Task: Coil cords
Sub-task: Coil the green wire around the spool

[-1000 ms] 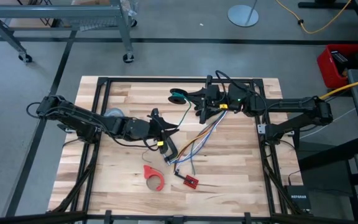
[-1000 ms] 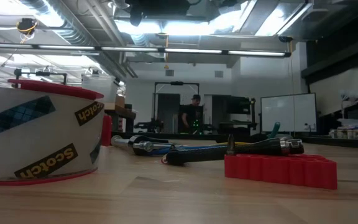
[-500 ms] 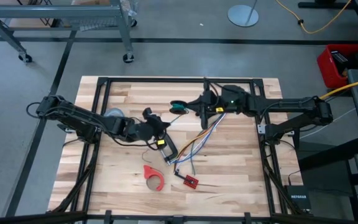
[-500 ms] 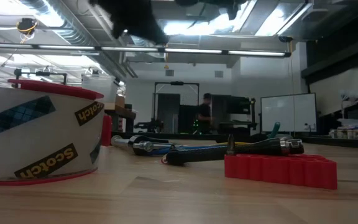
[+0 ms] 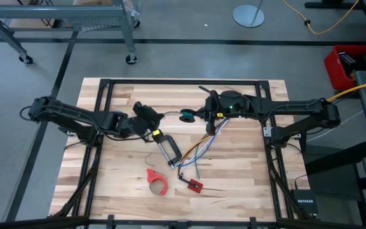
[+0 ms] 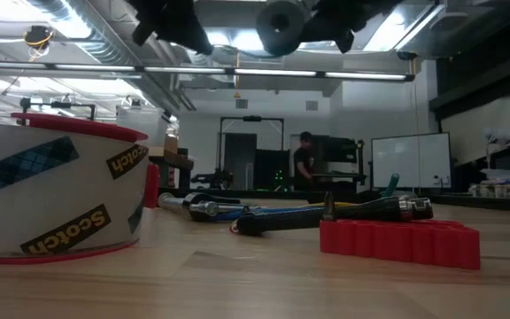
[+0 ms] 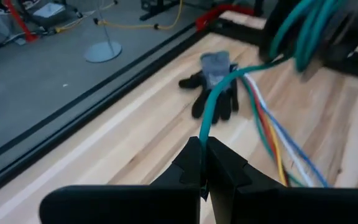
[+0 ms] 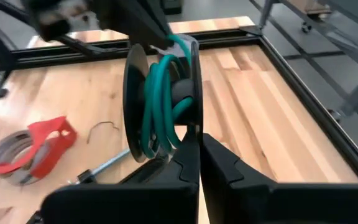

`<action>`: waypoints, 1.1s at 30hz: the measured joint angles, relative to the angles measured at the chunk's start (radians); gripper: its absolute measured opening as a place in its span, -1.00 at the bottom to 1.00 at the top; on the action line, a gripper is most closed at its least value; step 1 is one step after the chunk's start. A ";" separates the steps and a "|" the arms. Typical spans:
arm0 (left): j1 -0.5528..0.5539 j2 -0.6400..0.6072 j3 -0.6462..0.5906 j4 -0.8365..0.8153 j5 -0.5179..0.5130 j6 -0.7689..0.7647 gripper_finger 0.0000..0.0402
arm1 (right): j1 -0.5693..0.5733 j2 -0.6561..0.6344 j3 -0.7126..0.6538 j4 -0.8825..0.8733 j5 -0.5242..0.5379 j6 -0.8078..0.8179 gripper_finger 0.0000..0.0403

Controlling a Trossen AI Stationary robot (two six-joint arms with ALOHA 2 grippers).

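Observation:
The cord is green and wound on a black spool [image 5: 188, 116], which is held in the air over the table's far middle. It also shows in the right wrist view [image 8: 160, 106] and at the top of the low view [image 6: 280, 22]. My right gripper [image 5: 199, 114] is shut on the spool. My left gripper [image 5: 155, 116] is to the spool's left, shut on the cord's green tail [image 7: 219, 102]. The tail runs from my left gripper to the spool. My left gripper pinches the green tail [image 7: 202, 140] between its two fingertips, a single strand. From there the tail runs almost straight to the spool, clear of the table. My right gripper pinches the rim of one black spool flange [image 8: 193, 124] between its fingers. The spool stands on edge, clear of the table.
A multicoloured wire bundle [image 5: 202, 143] ends near a small red block [image 5: 194, 185]. A metal clamp [image 5: 168, 151] and a red tape dispenser [image 5: 157, 180] lie near the table's middle. A black glove [image 7: 215, 87] lies on the table past the left gripper. A person [image 6: 305, 159] stands far behind.
My right gripper has carried the spool a little toward the table's near edge and turned it more on edge. My left gripper has gone toward the table's far left, away from the clamp. The green tail between them has drawn straighter.

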 joint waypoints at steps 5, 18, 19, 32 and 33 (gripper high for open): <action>0.000 0.007 0.000 0.147 0.082 0.085 -1.00 | 0.000 0.040 0.000 0.016 0.095 0.003 -0.99; 0.011 0.022 0.000 0.249 0.085 0.134 -1.00 | -0.001 0.164 0.000 0.166 0.112 0.003 -0.99; 0.011 0.023 0.000 0.251 0.085 0.130 -1.00 | -0.001 0.165 0.000 0.170 0.113 0.003 -0.99; 0.012 0.124 0.000 0.468 0.226 0.157 -1.00 | -0.001 0.165 0.000 0.227 0.239 0.008 -0.99; 0.012 0.138 0.000 0.481 0.232 0.157 -1.00 | -0.001 0.165 0.000 0.243 0.239 0.008 -0.99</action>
